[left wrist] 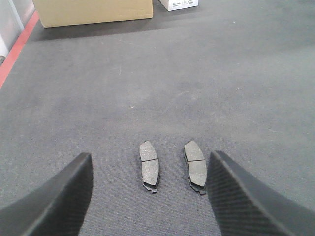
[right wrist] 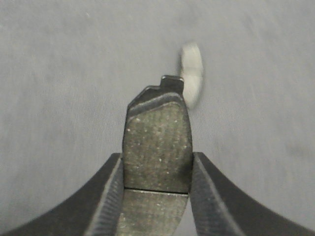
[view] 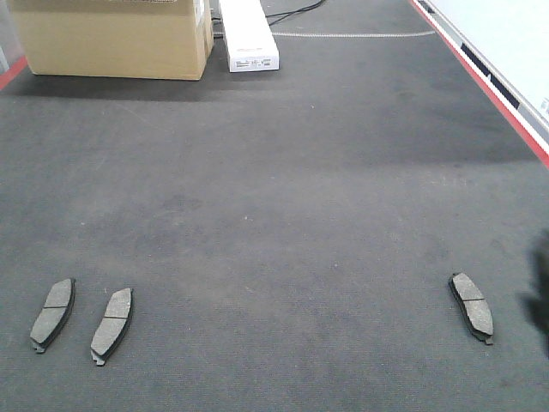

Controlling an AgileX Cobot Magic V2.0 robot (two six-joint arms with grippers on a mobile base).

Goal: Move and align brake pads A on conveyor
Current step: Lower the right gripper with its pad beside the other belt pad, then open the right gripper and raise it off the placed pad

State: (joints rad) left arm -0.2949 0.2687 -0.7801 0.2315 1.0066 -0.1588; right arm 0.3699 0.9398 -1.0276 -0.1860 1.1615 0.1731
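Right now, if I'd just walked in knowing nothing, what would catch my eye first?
Probably the brake pad pinched between the right gripper's fingers, filling its wrist view, with another, blurred pad on the belt beyond. Next, two pads lying side by side at the near left of the grey conveyor, under the open left gripper. A cardboard box sits at the far left.

Conveyor (view: 283, 172): three brake pads A (view: 112, 324), cardboard box (view: 116, 34), white box (view: 248, 34).
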